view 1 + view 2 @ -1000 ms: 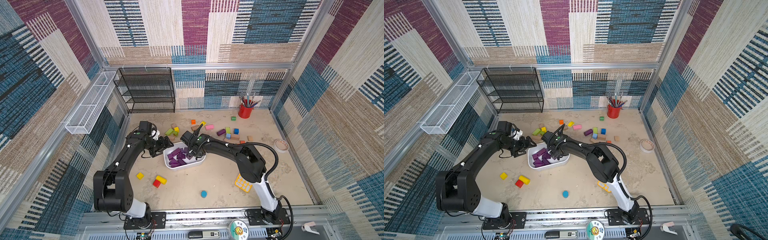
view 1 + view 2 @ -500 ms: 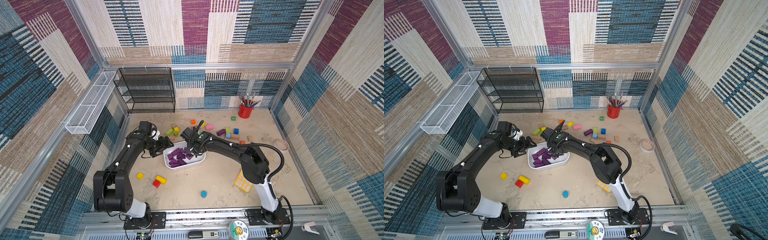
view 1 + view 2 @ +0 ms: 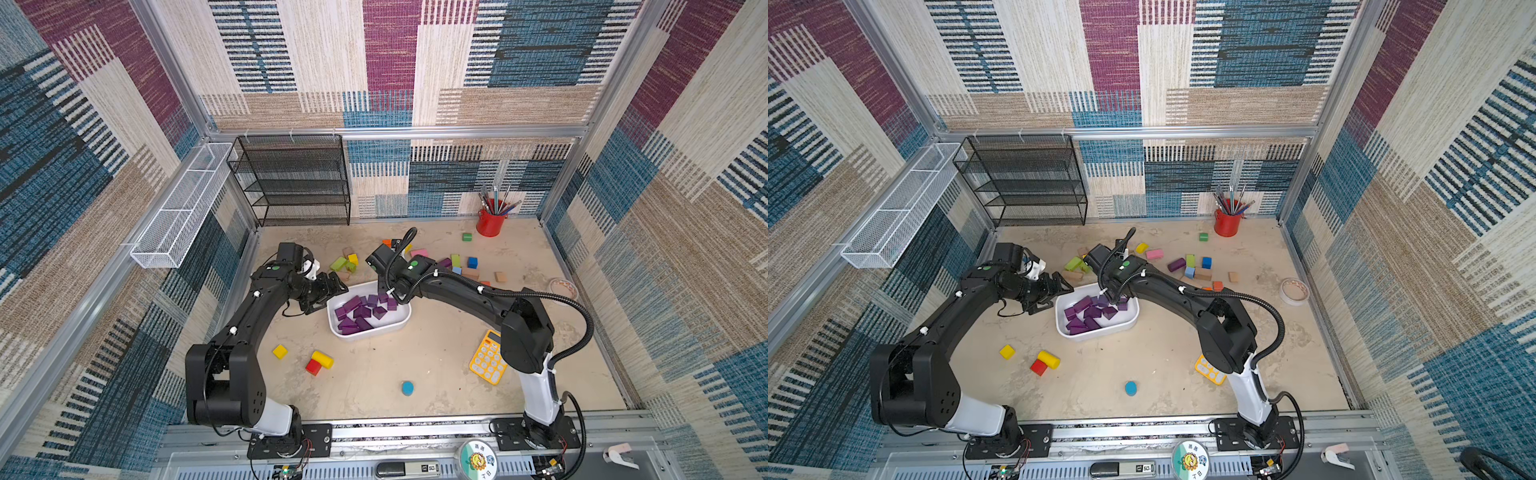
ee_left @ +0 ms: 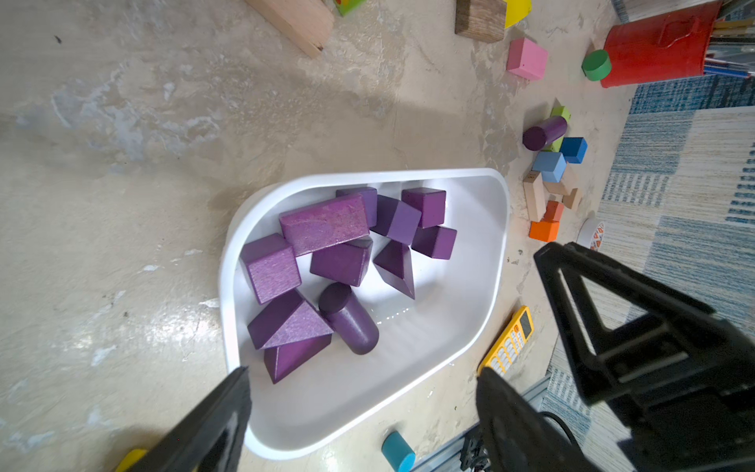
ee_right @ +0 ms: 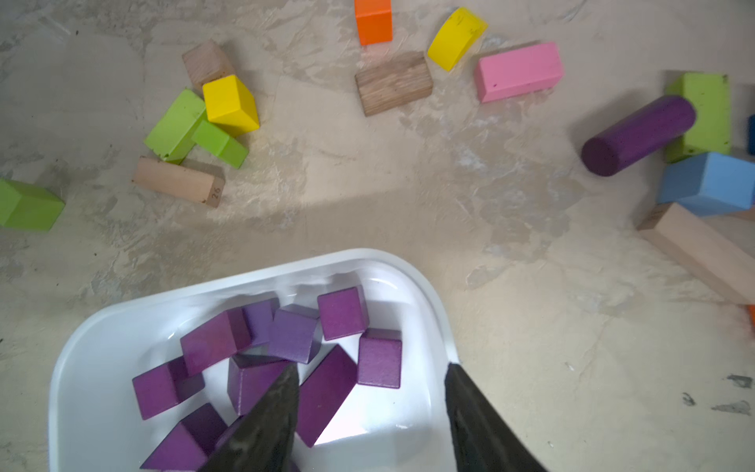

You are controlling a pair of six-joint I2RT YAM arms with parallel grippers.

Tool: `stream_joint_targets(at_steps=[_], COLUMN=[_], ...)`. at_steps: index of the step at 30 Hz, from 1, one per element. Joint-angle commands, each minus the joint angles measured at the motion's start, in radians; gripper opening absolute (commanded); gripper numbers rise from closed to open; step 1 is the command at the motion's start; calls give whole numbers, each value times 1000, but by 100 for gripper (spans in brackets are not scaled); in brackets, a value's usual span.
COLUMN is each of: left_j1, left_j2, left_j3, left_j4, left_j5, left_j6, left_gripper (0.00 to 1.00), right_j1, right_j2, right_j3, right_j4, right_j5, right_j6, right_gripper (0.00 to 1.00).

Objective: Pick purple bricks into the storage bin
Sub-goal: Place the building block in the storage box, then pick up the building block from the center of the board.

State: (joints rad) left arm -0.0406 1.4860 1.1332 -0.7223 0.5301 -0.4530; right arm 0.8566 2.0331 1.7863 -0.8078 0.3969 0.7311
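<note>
The purple bricks [image 4: 327, 229] are piled in the storage bin [image 3: 397, 321], about ten of them: cubes, an oblong bar, wedges and a stubby cylinder, heaped toward its 9 o'clock end. The bin sits mid-table, skewed a little. One purple cylinder [image 5: 637, 135] lies out on the table at the bin's 1 o'clock, touching a green block [image 5: 706, 110] and just beside a light blue block [image 5: 711, 184].

My right gripper [image 5: 371, 367] hangs over the bin's 1 o'clock corner, jaws partly apart and empty, one finger above the bricks and the other over the rim. My left gripper [image 4: 361, 371] hovers at the 10 o'clock corner, spread wide, nothing in it.

Outward now: a pink block [image 5: 519, 71] at 12 o'clock, a yellow calculator [image 3: 488, 357] at 4, a blue disc [image 3: 407, 387] at 6, and a red cube [image 3: 313, 367] with two yellow pieces at 7. A red cup of pencils [image 3: 490, 222] stands far off at 1 o'clock, and a tape roll [image 3: 563, 286] lies at 3.

The table [image 3: 374, 399] is beige and mottled, like rough plaster. Woven patchwork panels in blue, magenta, cream and tan wall me in, framed by aluminium posts. A black mesh rack [image 3: 291, 178] stands at 11 o'clock, and a white wire basket [image 3: 178, 208] hangs on the 9 o'clock wall.

Writing: a plain wooden block [image 5: 177, 180] carries "26" on its end. The calculator keys are too small to read.
</note>
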Motion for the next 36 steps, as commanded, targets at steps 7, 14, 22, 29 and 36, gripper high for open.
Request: stream_joint_targets(at_steps=[7,14,22,29,36], left_j1=[2,1,1,-12,-45], left_j2=[-37,-98,-161,-184,-215], left_j3=[-13,-40,-70,-82,-87], left_j4=[46,92,124,139,121], left_j5=[41,87,64,20,-109], left_j6=[-35,-47,-42,-37,9], left_gripper=[89,92,96,99,99], right_j1=[-45,-95,-192,-279,-364], right_j2=[-49,-96,-159,-142,-98], right_j3=[-16,-27,-79,-27,14], right_j4=[-25,-34,34,64,133], right_j5=[50,47,-21,-79,-187], right_j6=[5,27,66,94,102], right_gripper=[60,61,65,70,76])
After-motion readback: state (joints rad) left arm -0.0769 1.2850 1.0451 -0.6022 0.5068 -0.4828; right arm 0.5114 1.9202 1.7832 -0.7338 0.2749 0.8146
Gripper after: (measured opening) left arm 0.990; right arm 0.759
